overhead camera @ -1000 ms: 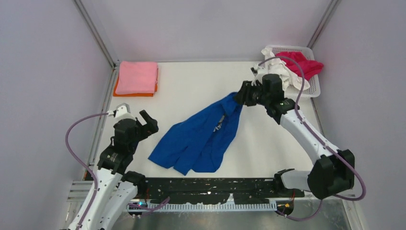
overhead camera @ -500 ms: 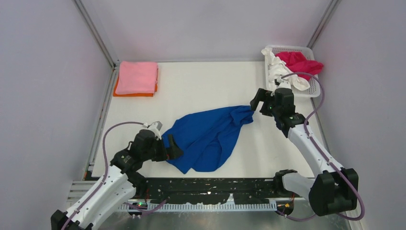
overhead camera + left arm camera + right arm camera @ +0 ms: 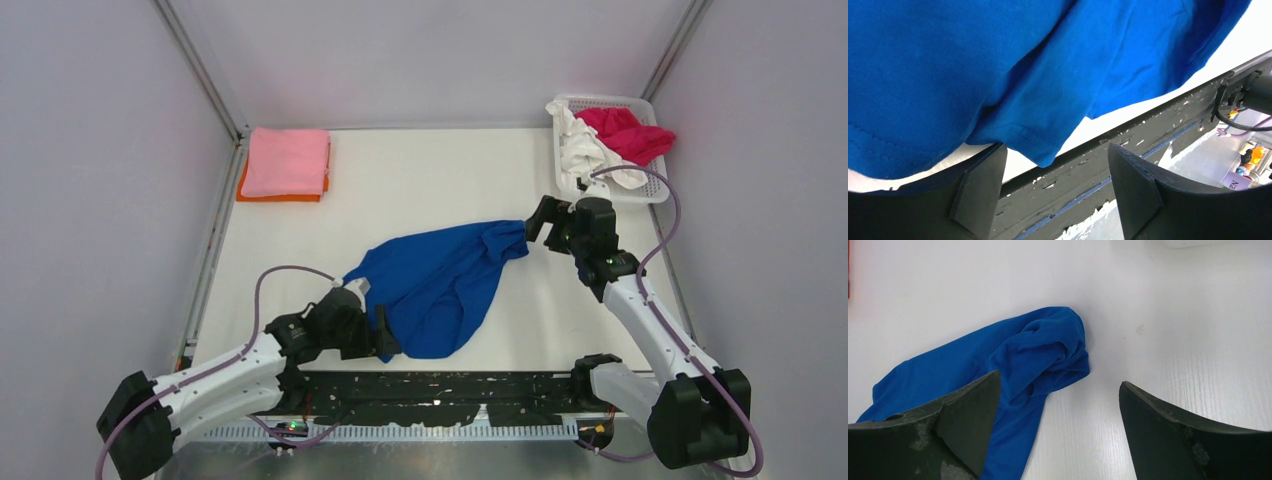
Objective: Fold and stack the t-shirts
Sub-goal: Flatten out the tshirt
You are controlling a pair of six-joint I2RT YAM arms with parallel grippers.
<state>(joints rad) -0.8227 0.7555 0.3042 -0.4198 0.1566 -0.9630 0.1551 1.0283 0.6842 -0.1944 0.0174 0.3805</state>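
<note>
The royal-blue t-shirt (image 3: 440, 280) lies crumpled in the middle of the white table, no graphic showing. My left gripper (image 3: 385, 335) sits low at its near-left hem, open. In the left wrist view the blue cloth (image 3: 998, 65) fills the top and a hem corner droops between the spread fingers (image 3: 980, 187) of the left gripper (image 3: 1055, 150), touching neither pad. My right gripper (image 3: 540, 220) hovers just right of the shirt's bunched far end (image 3: 1048, 347). The right gripper (image 3: 1059, 380) stands open with nothing held.
A folded pink tee (image 3: 286, 158) rests on an orange one (image 3: 270, 196) at the far left corner. The white mesh basket (image 3: 648, 182) at the far right holds a crimson tee (image 3: 628, 130) and a white tee (image 3: 583, 155). A black rail (image 3: 450, 385) runs along the table's near edge.
My right gripper opened, dropped the blue shirt's far end and backed off to the right. My left arm swung down and right to the shirt's near hem, its jaws narrowing slightly.
</note>
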